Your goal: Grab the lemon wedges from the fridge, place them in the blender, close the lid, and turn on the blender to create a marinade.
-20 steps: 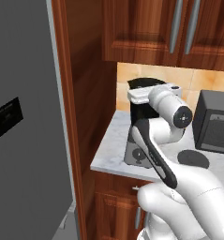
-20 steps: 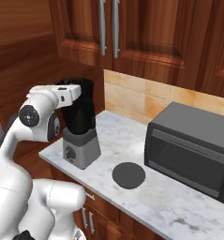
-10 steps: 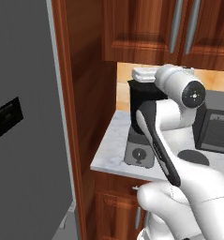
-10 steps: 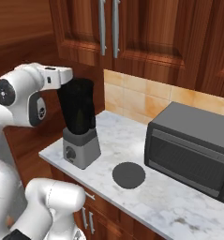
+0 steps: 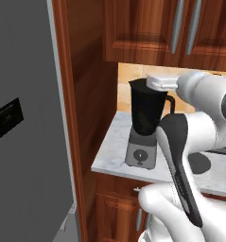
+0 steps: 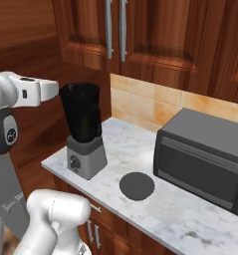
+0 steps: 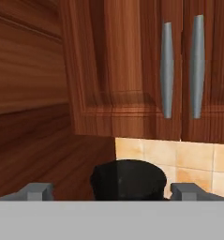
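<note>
The blender (image 6: 83, 130) stands on the marble counter (image 6: 170, 209), its dark jar uncovered. The lid (image 6: 137, 186) lies flat on the counter to the right of the blender's base. My white hand (image 6: 40, 92) hovers level with the jar's rim, just to its left and apart from it. In the hand view my gripper (image 7: 111, 192) is open, its grey fingertips (image 7: 37, 191) wide apart, with the jar's mouth (image 7: 127, 179) ahead between them. The fridge (image 5: 24, 142) stands at the left with its door shut. The lemon wedges are out of view.
A dark grey toaster oven (image 6: 205, 159) takes up the right of the counter. Wooden wall cabinets with metal handles (image 7: 166, 70) hang close above the blender. A wooden side panel (image 5: 86, 118) separates the fridge from the counter.
My hand has pulled back from over the jar's mouth toward my base, and the elbow has moved back and down. The blender and lid have stayed put.
</note>
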Controlling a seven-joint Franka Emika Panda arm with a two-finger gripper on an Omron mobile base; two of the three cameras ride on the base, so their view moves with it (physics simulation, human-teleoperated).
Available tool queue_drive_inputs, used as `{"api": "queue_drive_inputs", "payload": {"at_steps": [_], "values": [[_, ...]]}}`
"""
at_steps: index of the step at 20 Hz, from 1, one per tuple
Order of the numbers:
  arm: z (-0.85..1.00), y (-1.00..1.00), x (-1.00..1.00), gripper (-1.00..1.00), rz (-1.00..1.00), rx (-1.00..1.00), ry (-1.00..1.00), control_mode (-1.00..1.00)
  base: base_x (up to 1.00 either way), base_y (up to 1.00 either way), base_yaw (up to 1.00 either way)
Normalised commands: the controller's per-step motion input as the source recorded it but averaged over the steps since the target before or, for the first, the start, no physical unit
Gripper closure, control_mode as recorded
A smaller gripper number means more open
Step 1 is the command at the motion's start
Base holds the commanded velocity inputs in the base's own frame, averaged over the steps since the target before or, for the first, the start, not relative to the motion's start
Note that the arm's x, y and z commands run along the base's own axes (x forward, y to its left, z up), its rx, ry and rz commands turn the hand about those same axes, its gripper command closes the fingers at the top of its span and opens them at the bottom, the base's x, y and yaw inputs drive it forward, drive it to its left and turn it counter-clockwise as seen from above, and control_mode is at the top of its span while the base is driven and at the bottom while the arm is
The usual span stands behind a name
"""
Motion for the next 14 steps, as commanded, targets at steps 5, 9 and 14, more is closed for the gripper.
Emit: {"api": "queue_drive_inputs", "payload": {"at_steps": [5, 9, 14], "values": [[-0.15, 0.0, -1.0, -1.0, 0.0, 0.01, 0.07, -1.0, 0.0, 0.0, 0.0], [-0.32, 0.0, -1.0, -1.0, 0.0, 0.0, 0.19, -1.0, 0.0, 0.0, 0.0], [-0.39, 0.0, -0.88, -1.0, 0.0, 0.0, 0.29, -1.0, 0.0, 0.0, 0.0]]}}
